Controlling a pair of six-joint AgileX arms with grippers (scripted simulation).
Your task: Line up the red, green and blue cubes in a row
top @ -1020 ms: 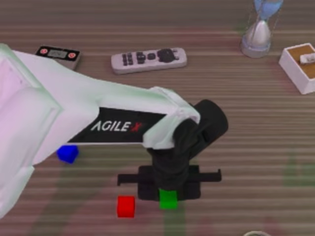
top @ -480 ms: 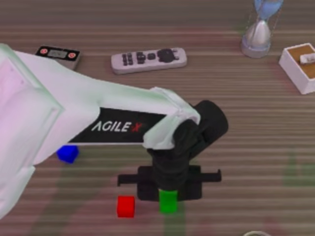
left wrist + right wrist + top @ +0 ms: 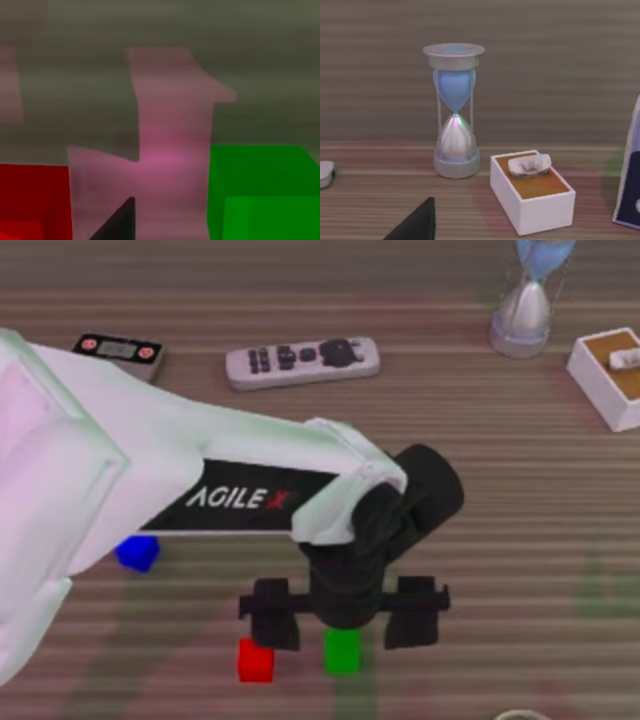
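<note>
The left claw (image 3: 343, 625) is wide open above the green cube (image 3: 342, 651); the red cube (image 3: 255, 661) sits near the green, and the blue cube (image 3: 137, 554) well apart.

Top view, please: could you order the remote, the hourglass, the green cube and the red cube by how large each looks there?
1. Remote, the longest.
2. Hourglass, though the frame's top edge cuts it off.
3. Green cube and red cube: they look alike in size, and the open left tool overlaps the red one's top, so I will not rank them.
</note>
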